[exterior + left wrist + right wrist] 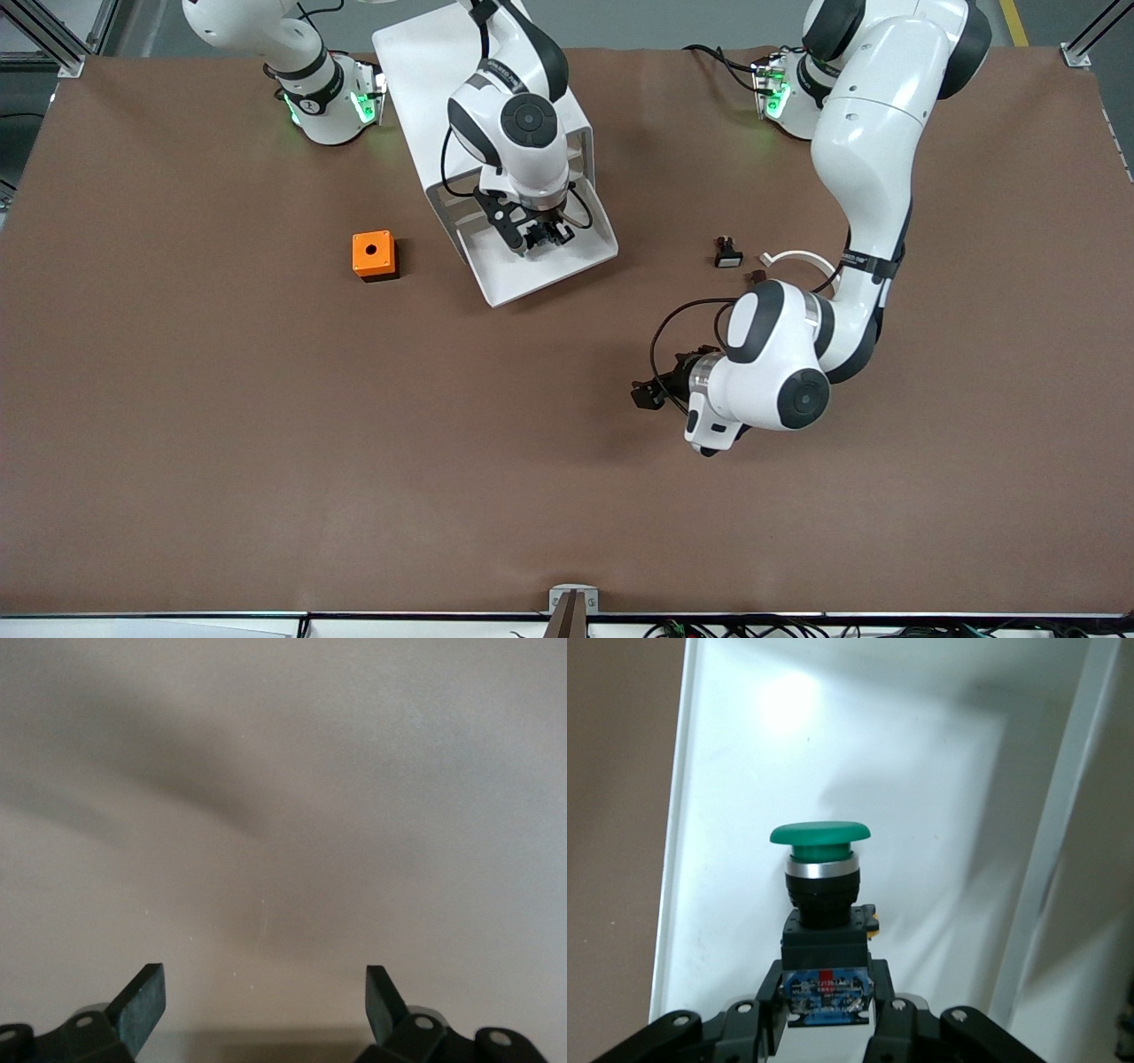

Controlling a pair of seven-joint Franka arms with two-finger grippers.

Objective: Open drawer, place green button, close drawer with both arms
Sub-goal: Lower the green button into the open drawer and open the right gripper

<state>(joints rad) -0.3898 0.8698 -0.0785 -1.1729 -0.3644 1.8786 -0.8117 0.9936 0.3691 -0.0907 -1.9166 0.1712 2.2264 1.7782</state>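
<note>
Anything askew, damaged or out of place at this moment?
Nothing stands out. The right gripper holds the button over the open drawer. The left gripper is open over bare table. The orange box sits flat.

I count one button (pixel 820 870), one drawer (pixel 540 252), one orange box (pixel 373 254), one black switch (pixel 727 252), and my two grippers (pixel 542 237) (pixel 264 1001).

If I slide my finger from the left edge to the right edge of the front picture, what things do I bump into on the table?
orange box → open white drawer, where the right gripper holds the green button → left gripper over bare table → small black switch
</note>
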